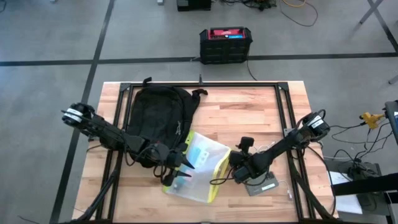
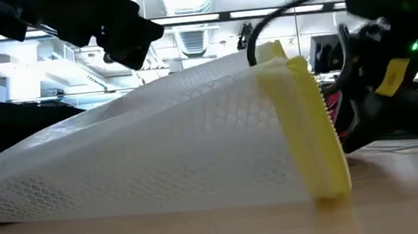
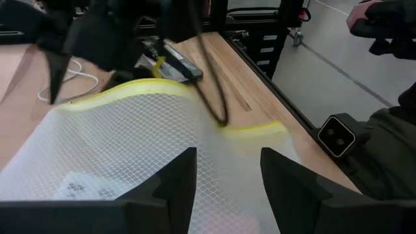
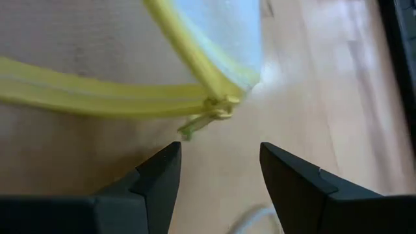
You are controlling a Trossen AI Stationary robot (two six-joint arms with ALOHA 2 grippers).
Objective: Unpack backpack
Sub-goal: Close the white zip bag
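Backpack [image 1: 158, 118] lies flat on the left half of the table [image 1: 249, 112], and a clear mesh pouch [image 1: 200, 165] with a yellow zip edge lies just beside it, toward the front. Left hand [image 3: 224, 179] hangs over the pouch with its fingers apart. Right hand [image 4: 218, 172] is at the pouch's yellow zip pull [image 4: 211, 114], fingers also apart and holding nothing.
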